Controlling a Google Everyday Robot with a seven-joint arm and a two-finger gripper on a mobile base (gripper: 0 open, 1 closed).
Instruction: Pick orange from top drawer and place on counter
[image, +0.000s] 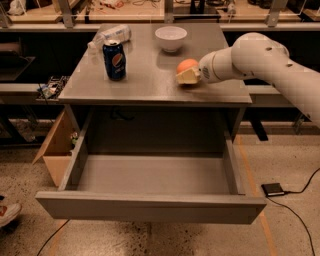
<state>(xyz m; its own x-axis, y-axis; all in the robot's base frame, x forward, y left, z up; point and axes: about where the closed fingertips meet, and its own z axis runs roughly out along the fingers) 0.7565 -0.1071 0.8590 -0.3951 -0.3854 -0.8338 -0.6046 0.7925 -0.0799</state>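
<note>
The orange (187, 65) is held in my gripper (188, 72), low over the right part of the grey counter (150, 82). I cannot tell whether it touches the surface. A cream fingertip (185, 77) shows in front of the fruit; the other is hidden behind it. My white arm reaches in from the right. The top drawer (150, 175) is pulled fully open below the counter and nothing lies in it.
A blue Pepsi can (114, 60) stands at the counter's left, a clear plastic bottle (110, 36) lies behind it, and a white bowl (171, 38) sits at the back. A cardboard box (54, 150) is on the floor left; a black device (273, 189) with a cable is on the floor right.
</note>
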